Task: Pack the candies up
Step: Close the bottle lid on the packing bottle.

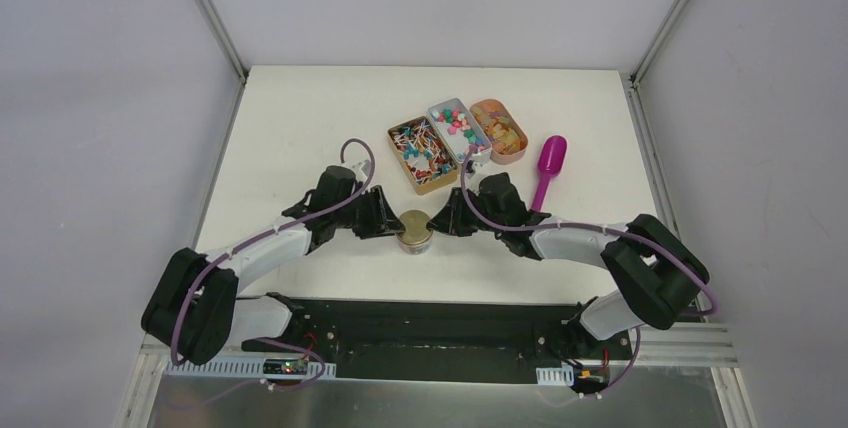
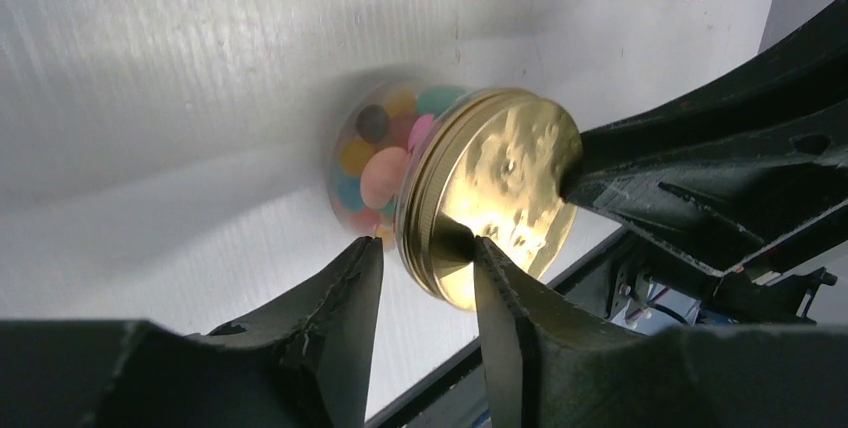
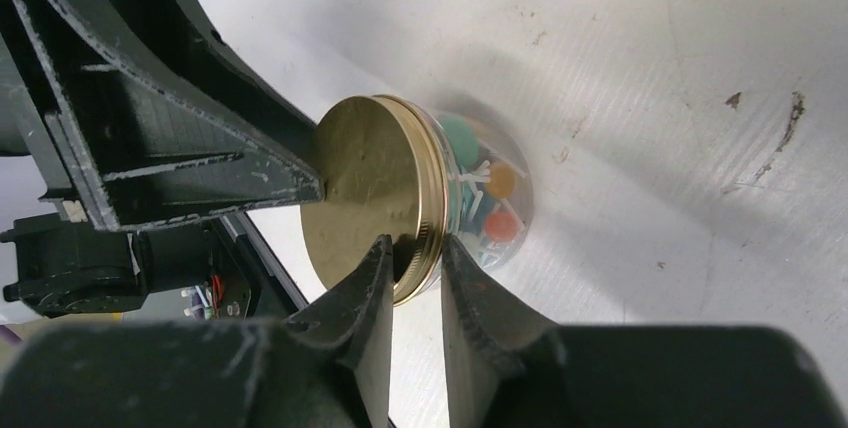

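A small clear jar [image 1: 415, 231] with a gold screw lid [image 2: 510, 178] stands between my two grippers. Candies [image 2: 375, 173] show through its glass, pink, yellow, teal and orange; they also show in the right wrist view [image 3: 490, 198]. My left gripper [image 2: 428, 263] straddles the lid's rim, one finger touching the lid's top, the other just clear of the glass. My right gripper [image 3: 415, 258] is closed on the rim of the lid [image 3: 365, 178] from the opposite side. In the top view the left gripper [image 1: 392, 223] and right gripper [image 1: 440, 223] flank the jar.
Behind the jar lie three open tins: a brown one [image 1: 422, 153] with stick candies, a silver one [image 1: 458, 128] with loose candies, and an orange one [image 1: 499, 130]. A magenta scoop [image 1: 548, 170] lies to their right. A black base rail [image 1: 420, 323] runs along the near edge.
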Robot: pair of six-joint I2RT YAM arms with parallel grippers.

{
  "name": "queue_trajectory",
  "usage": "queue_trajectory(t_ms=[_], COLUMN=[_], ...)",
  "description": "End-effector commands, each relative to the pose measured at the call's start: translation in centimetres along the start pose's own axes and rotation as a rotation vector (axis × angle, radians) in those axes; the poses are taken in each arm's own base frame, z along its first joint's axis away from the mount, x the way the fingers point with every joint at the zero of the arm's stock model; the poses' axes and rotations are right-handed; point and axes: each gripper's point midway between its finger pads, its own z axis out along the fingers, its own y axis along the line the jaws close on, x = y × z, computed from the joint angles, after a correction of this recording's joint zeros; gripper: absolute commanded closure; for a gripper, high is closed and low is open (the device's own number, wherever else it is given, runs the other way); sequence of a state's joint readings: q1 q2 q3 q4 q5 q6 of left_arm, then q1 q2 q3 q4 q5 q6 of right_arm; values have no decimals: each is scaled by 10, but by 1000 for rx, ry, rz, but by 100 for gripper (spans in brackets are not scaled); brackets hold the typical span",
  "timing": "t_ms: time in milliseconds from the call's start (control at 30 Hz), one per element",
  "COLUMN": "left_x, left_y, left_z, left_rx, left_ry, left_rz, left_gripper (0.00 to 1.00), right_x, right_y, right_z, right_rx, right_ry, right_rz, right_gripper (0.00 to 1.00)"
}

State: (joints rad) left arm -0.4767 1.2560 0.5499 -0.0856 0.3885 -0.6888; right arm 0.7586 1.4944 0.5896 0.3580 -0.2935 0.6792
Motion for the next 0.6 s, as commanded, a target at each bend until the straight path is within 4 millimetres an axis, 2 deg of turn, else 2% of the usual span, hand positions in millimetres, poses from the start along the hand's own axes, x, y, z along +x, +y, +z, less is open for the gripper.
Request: queue_trajectory(t_ms=[0,100,233,367,567], left_x=[18,5,-15,-30,-36], left_y=[5,-8,-17,-14,-18], left_z=[-11,-17,-21,-22,-19], left_rx=[-7,21,5,-52,-52], left_ry=[21,-21,-64,-97,-87], left_rz=[-50,-22,33,72,119], left_gripper=[58,49,42,40,36], right_x=[53,26,-4,-15,-9], right_y=[-55,-13,14,19,15], right_z=[-6,4,8,6,3], right_rx=[182,33,2,19,28], right_ry=[183,157,129,134,146], right_rz=[-53,-74,-83,-85,-72], right_gripper=[86,84,73,72,73])
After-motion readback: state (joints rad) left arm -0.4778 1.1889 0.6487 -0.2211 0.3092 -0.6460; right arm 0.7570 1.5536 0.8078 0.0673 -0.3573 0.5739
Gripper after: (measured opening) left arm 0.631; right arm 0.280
